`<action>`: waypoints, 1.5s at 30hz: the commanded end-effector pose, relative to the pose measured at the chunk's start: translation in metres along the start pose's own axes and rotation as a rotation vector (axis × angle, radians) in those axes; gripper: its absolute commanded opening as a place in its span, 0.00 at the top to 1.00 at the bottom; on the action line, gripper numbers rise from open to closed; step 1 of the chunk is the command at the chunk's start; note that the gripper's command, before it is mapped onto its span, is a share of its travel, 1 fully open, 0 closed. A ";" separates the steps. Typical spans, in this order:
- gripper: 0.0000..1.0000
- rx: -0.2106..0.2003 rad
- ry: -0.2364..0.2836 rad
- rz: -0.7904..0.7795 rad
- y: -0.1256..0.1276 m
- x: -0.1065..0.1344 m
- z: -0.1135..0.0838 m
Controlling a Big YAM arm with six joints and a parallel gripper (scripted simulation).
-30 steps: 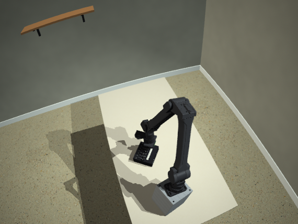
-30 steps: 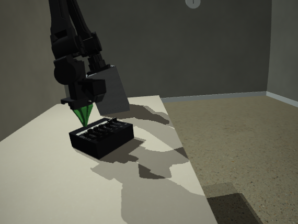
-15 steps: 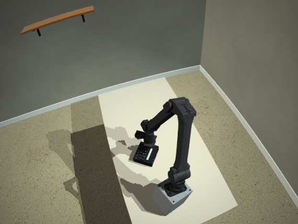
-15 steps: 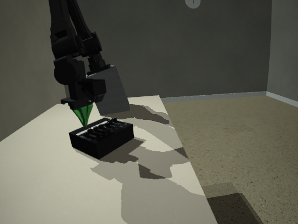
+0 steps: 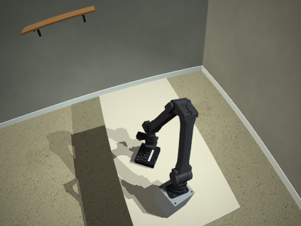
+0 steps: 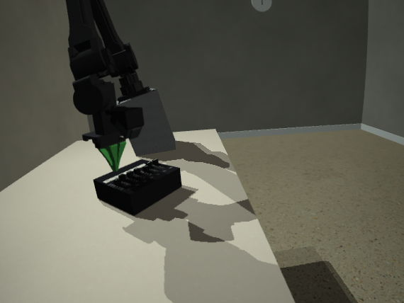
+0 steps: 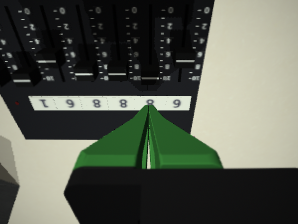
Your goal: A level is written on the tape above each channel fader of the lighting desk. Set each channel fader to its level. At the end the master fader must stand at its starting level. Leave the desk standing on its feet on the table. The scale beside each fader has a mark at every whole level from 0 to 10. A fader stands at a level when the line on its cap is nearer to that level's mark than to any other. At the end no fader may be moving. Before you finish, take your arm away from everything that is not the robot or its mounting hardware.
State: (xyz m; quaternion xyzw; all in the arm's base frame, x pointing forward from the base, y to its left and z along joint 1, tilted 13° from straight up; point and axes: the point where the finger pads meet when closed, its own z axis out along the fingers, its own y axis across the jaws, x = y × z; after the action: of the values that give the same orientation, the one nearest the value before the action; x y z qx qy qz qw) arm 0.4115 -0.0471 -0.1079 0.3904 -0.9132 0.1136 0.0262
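— Desk point(image 5: 147, 157) from the top view: where did it sit?
— Flat on the pale table point(image 5: 211, 185), directly under the gripper point(image 5: 147, 148), which hid its far end. Faders were too small to read there.

— And the side view?
— The green fingers point(image 6: 114, 156) came down as one closed wedge, nothing between them, the tip at the desk's point(image 6: 142, 187) back edge, by the white tape. Whether it touched, I couldn't tell. The desk stood level on the table.

— The wrist view?
— The gripper point(image 7: 148, 112) was pinched shut and empty, its tip lying over the tape point(image 7: 110, 104), on the second number from the right. Just beyond the tip, that channel's cap point(image 7: 150, 78) sat at the near end of its slot, close to the 10 mark. The covered digit looked like an 8.

— So which step?
— Likely that fader's setting, pushing with the closed tip. If 8 was right, the next move called for a short nudge away from the tape, without disturbing the neighbouring caps.
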 end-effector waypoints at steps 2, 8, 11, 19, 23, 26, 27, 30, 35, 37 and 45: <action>1.00 0.042 -0.046 0.010 -0.026 -0.014 -0.019; 1.00 0.042 -0.046 0.010 -0.026 -0.014 -0.019; 1.00 0.042 -0.046 0.010 -0.026 -0.014 -0.019; 1.00 0.042 -0.046 0.010 -0.026 -0.014 -0.019; 1.00 0.041 -0.045 0.010 -0.026 -0.014 -0.017; 1.00 0.038 -0.041 0.009 -0.024 -0.014 -0.011; 1.00 0.036 -0.040 0.008 -0.023 -0.014 -0.008; 1.00 0.029 -0.034 0.006 -0.020 -0.013 -0.001; 1.00 0.036 -0.040 0.005 -0.022 -0.015 -0.003; 1.00 0.028 -0.033 0.006 -0.020 -0.013 0.003; 1.00 0.037 -0.041 0.007 -0.023 -0.014 0.002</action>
State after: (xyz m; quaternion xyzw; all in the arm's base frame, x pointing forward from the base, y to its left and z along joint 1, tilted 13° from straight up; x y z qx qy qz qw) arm 0.4100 -0.0495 -0.1182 0.3906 -0.9132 0.1123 0.0289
